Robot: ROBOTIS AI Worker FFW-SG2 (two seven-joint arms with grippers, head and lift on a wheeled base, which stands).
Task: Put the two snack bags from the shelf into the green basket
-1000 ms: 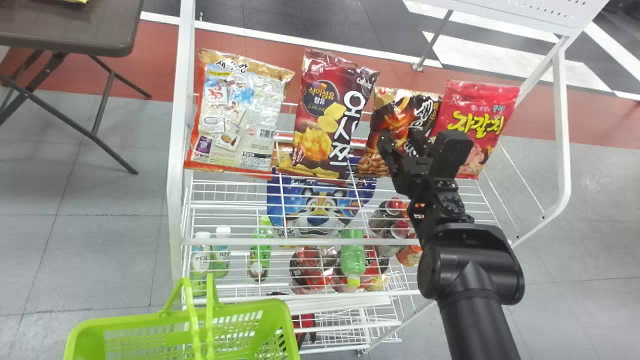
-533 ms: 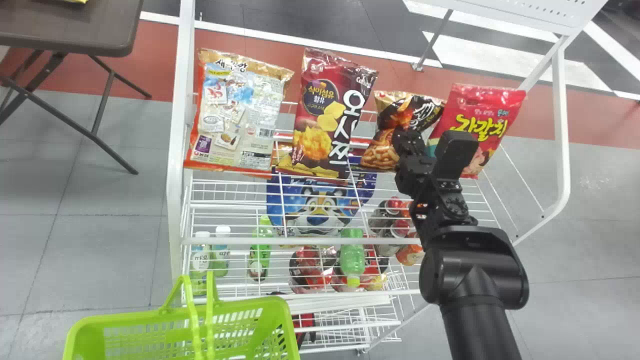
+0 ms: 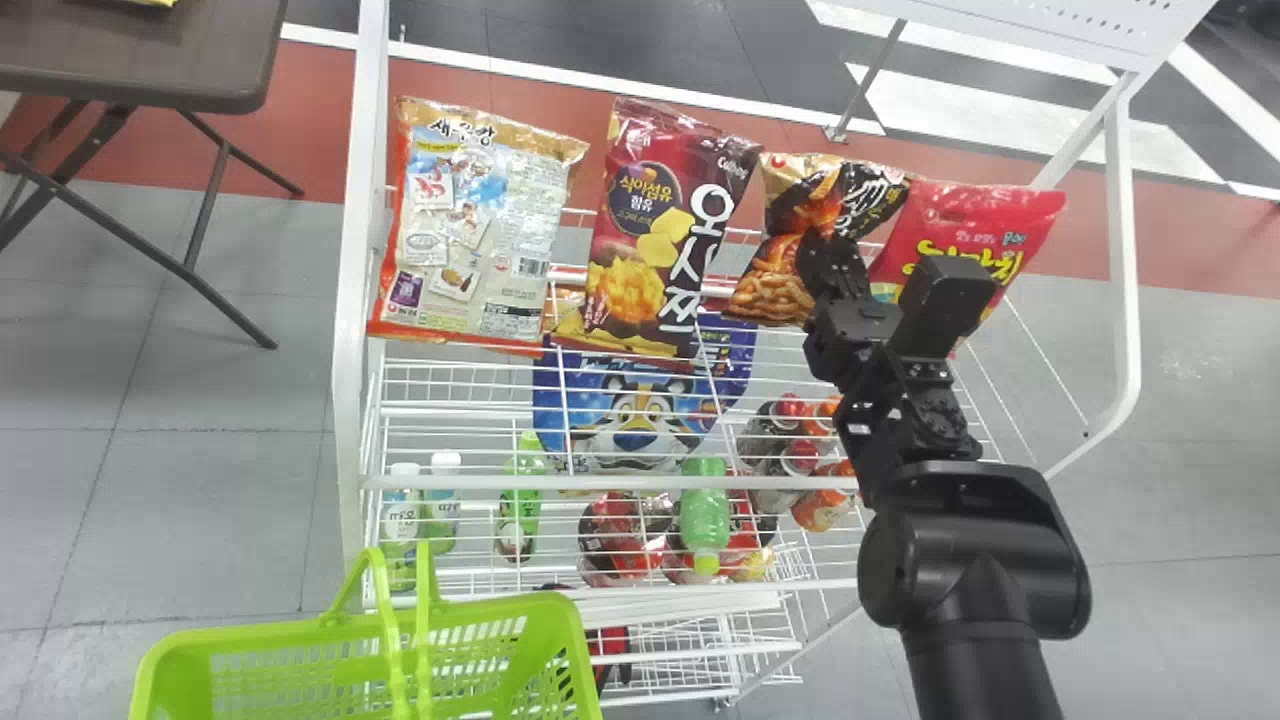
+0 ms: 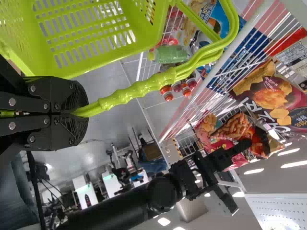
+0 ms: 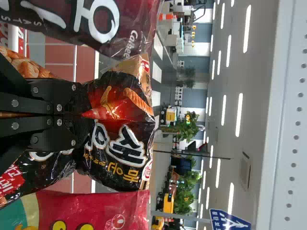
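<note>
In the head view my right gripper (image 3: 828, 262) is at the black snack bag (image 3: 780, 285), above the upper shelf's right half. Seen from the right wrist, the gripper (image 5: 82, 115) pinches the middle of the black bag (image 5: 120, 143), whose film is creased around the fingers. The pink snack bag (image 3: 965, 228) leans just right of it, partly behind the gripper. The green basket (image 3: 300, 645) hangs at the lower left, before the rack. In the left wrist view my left gripper (image 4: 80, 113) is shut on the basket's handle (image 4: 139, 89).
Left of the black bag stand a dark red chip bag (image 3: 655, 240) and an orange-edged bag (image 3: 470, 230). The white rack's posts (image 3: 352, 300) flank the shelf. Bottles and cans sit on lower levels. A brown table (image 3: 150, 60) is at the far left.
My right gripper has moved slightly right and up, and the black bag has risen and shifted right with it. The pink bag has been displaced rightward. The basket has stayed nearly still.
</note>
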